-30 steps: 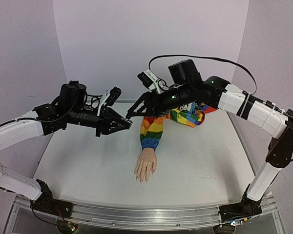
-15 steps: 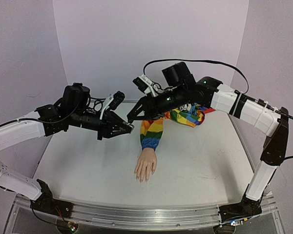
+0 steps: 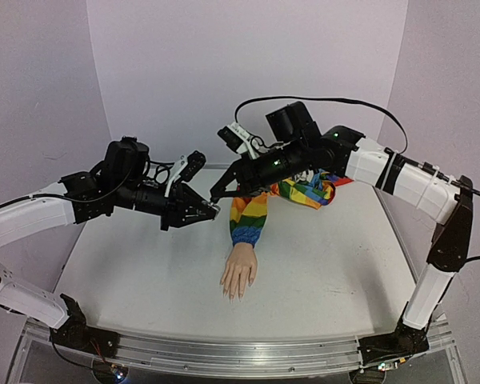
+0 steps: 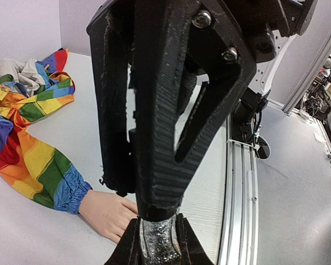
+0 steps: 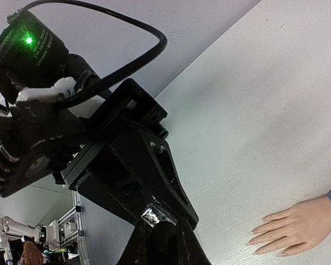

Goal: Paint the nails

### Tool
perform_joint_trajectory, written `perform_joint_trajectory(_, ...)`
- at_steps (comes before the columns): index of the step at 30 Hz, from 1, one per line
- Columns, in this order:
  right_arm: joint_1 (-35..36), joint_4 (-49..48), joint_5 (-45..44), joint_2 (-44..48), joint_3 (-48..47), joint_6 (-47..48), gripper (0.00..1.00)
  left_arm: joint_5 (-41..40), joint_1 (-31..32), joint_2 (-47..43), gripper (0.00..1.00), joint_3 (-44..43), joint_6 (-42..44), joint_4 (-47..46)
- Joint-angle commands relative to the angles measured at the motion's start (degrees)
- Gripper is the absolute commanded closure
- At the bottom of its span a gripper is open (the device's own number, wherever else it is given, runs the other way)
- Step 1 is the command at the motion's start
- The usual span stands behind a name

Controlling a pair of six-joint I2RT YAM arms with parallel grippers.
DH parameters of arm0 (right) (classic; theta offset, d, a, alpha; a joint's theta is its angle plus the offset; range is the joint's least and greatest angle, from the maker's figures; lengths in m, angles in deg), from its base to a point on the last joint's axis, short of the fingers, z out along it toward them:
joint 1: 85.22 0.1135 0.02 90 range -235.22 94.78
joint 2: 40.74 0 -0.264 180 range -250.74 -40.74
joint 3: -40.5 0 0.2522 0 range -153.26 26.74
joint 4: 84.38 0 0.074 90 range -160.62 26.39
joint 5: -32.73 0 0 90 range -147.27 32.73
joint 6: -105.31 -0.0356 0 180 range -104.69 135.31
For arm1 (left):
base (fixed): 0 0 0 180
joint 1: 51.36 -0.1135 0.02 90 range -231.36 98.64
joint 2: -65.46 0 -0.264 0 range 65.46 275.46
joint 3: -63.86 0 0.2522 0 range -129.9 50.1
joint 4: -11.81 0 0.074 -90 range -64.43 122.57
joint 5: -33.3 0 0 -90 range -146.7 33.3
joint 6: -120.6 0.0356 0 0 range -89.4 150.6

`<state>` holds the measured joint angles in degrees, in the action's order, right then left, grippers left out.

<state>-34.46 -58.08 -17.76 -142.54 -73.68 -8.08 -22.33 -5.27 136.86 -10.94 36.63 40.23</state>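
Metal rail [image 3: 224, 352]: silver bar along the desk's near edge; both arm bases are bolted to it.
Desk [image 3: 136, 272]: flat white top, matte, with a faint wood-like grain, evenly lit.
Mannequin hand [image 3: 240, 274]: pale, palm down near the middle of the desk, its digits pointing toward the near edge.
Nails [image 5: 251, 232]: tiny, at the tips of those digits, low on the desk and well apart from both arms.
Sleeve [image 3: 250, 214]: rainbow stripes running from the wrist toward the back, where the cloth bunches in a heap.
Left fingers [image 4: 165, 138]: raised above the desk left of the sleeve, drawn almost together onto a small glittery object [image 4: 157, 245].
Right fingers [image 5: 140, 249]: extend in from the far right, pinching the black cap of the same object.
Walls [image 3: 248, 64]: plain pale lilac, enclosing the desk on the left, back and right.
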Motion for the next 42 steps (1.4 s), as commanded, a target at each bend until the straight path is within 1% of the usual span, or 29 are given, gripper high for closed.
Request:
perform_joint_trajectory(1, 0.11, -0.58, -1.48, 4.12, 0.74, 1.62, 1.00, -0.35, 0.15, 0.17, 1.00, -2.17, 0.39, -0.47)
perform_joint_trajectory(9, 0.11, -1.41, -2.70, 6.49, 2.11, 2.12, 1.00, -0.39, 0.15, 0.60, 1.00, -2.38, 0.80, 0.27)
perform_joint_trajectory(20, 0.12, -1.46, -1.70, 6.06, 2.13, 2.18, 1.00, -0.09, 0.15, 1.29, 1.00, -3.06, 0.77, 0.54)
perform_joint_trajectory(27, 0.13, -2.07, -4.25, 7.62, 3.62, 2.22, 1.00, -0.68, 0.15, 1.20, 1.00, -2.64, 0.99, 0.73)
perform_joint_trajectory(32, 0.11, -3.36, -8.17, 10.93, 7.41, 3.08, 1.00, -4.63, 0.15, 0.60, 1.00, -1.11, 0.77, 0.74)
perform_joint_trajectory(36, 0.12, -6.10, -7.89, 15.36, 14.25, 8.32, 1.00, -8.46, -0.07, -1.01, 1.00, 1.35, -0.40, -0.62)
perform_joint_trajectory(39, 0.04, -8.65, -8.49, 19.95, 22.10, 15.25, 1.00, -11.02, -0.64, -2.35, 1.00, 3.18, -2.17, -2.03)
perform_joint_trajectory(42, 0.04, -9.03, -9.91, 23.77, 29.70, 24.55, 1.00, -15.50, -0.82, -3.95, 1.00, 4.09, -3.63, -2.60)
